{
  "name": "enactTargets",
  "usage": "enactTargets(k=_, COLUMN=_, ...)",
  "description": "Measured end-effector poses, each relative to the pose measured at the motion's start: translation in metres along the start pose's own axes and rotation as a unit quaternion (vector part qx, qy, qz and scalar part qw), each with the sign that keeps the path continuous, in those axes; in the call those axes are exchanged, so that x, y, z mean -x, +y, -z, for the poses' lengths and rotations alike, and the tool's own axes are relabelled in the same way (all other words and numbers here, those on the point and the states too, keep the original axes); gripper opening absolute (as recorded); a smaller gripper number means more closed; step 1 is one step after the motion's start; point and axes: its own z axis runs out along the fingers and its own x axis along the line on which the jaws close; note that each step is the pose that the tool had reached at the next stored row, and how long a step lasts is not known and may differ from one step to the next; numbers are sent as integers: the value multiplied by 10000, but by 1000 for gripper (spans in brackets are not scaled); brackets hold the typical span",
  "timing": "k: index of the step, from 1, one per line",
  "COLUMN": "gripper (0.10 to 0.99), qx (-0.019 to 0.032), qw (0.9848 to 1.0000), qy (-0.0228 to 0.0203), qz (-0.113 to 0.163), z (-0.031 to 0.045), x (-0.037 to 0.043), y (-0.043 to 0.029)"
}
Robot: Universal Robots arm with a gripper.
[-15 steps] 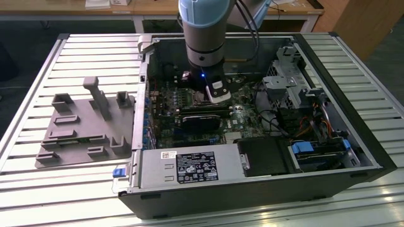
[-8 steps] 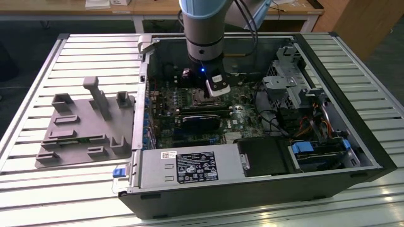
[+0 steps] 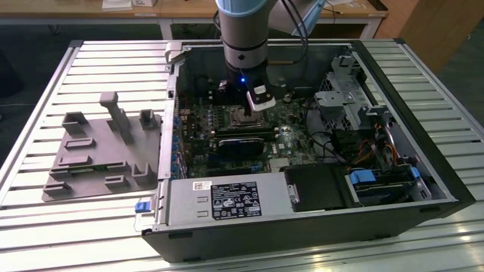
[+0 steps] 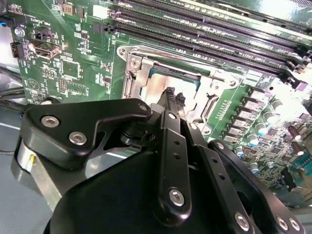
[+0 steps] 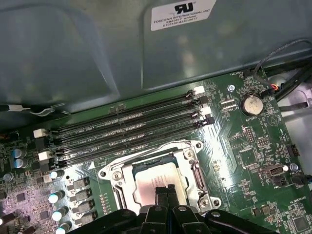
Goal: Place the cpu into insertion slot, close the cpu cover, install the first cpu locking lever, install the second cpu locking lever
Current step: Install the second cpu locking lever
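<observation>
The black two-fingered tool (image 5: 166, 192), its fingertips pressed together, hovers over the pale silvery square cpu (image 5: 158, 179). The chip sits in the metal-rimmed insertion slot (image 5: 191, 148) of the green motherboard (image 5: 243, 141).

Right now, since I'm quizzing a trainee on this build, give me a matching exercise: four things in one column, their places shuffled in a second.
Things:
1. cpu
2. gripper
3. coin battery
4. grey fixture

Places:
a. on the slatted table, beside the computer case
b. on the green motherboard, apart from the cpu
c. within the cpu cover's square opening
d. poised over the cpu

Pairs: 1-c, 2-d, 3-b, 4-a
</observation>
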Motion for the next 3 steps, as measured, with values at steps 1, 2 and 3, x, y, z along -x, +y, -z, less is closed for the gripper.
enactTargets(k=1, gripper=106, qx=0, qw=10000, qy=0, qz=0, z=0, x=0, y=1)
enactTargets(k=2, gripper=106, qx=0, qw=10000, qy=0, qz=0, z=0, x=0, y=1)
enactTargets(k=3, gripper=106, qx=0, qw=10000, qy=0, qz=0, z=0, x=0, y=1)
